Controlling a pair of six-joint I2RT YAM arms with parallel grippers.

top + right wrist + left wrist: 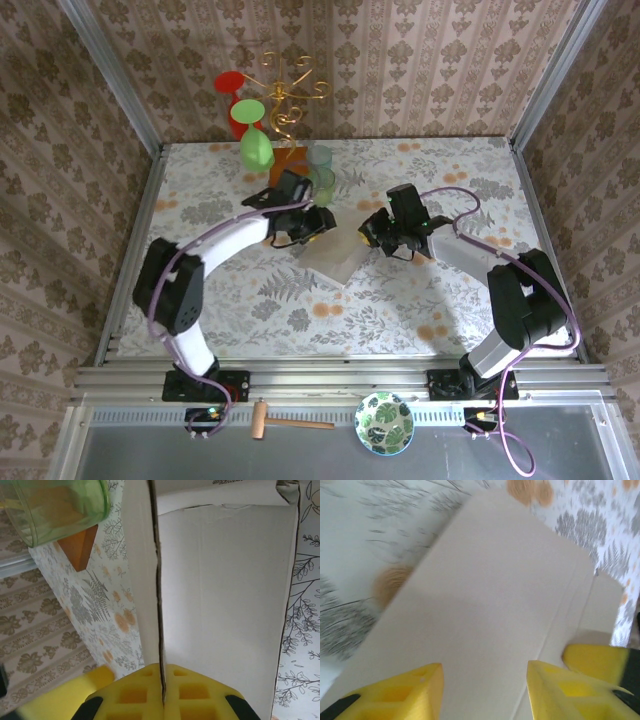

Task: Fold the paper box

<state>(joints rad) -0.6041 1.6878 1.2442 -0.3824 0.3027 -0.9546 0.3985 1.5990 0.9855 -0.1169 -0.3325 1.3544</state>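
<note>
Quick one: a single thin pale beige cardboard paper box is being folded here. It's lying at the middle of the floral-patterned table, right between the two grippers. The right gripper is being clamped fully closed on a raised wall of the box, with the thin card edge being pinched between its two yellow fingers. From that pinch the wall is running straight away from the fingertips, and the broad flat panel is lying off to its right.

The left gripper is being held partly open over the same panel from the opposite side. The card is spreading out past both of its fingers, so nothing is being gripped there. Whether the panel is actually being pressed down can't be told.

The coming fold is probably going to be turned along that pinched wall, with the right arm doing the work.

Count: one box, two grippers, one orange wedge-shaped block, two translucent green cups.
</note>
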